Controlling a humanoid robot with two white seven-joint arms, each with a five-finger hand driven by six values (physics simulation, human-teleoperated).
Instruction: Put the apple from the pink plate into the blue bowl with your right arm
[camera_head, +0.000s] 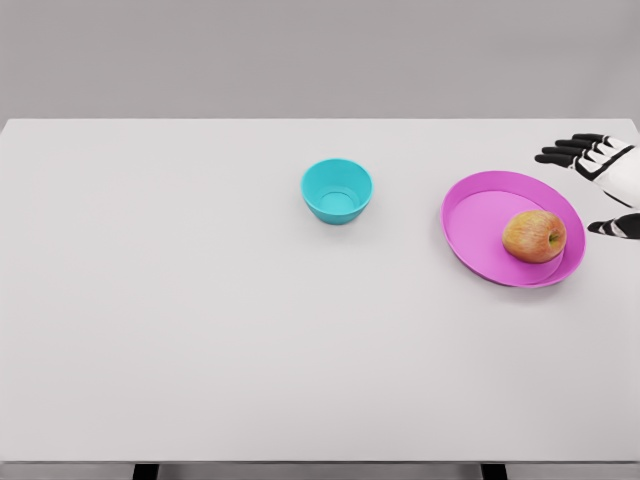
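The right hand (603, 180) comes in from the right edge of the picture. Its fingers (570, 150) are spread apart and it holds nothing. The dark fingertips point to the left, and the thumb (612, 227) sits lower down, away from the other fingers.

Just beside the hand, on its left, is the pink plate (480, 205). The plate lies flat on the white counter (200, 330). The apple (534, 237) sits on the plate, on the side nearest the hand. The apple is close to the thumb but does not touch it.

Farther to the left of the hand, past the plate, stands the blue bowl (337, 190). It is upright and does not touch the plate.
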